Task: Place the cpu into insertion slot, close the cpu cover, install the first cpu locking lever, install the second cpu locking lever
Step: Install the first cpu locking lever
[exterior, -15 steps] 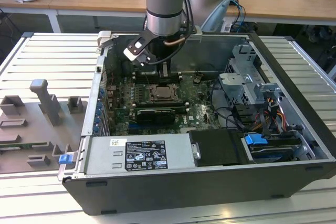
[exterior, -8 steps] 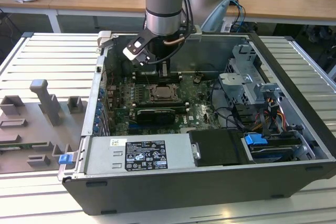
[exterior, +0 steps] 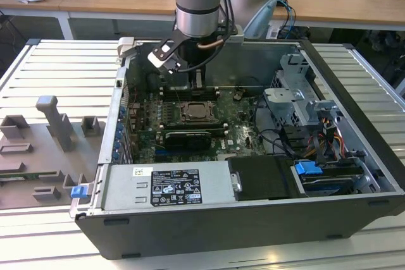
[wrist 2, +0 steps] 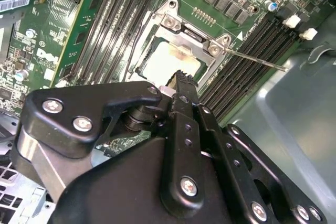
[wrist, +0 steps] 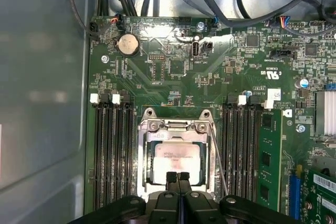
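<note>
The claw is hovering just above the cpu, its fingertips pressed together and gripping nothing. The cpu is sitting in the slot, and the cover is lying down over it, framing its pale top. The lever steps seem to be in hand: one thin lever is slanting along the cover's side, apparently unlatched. Seating it probably calls for pushing the rod down and under its catch, clear of the memory slots beside it.
</note>
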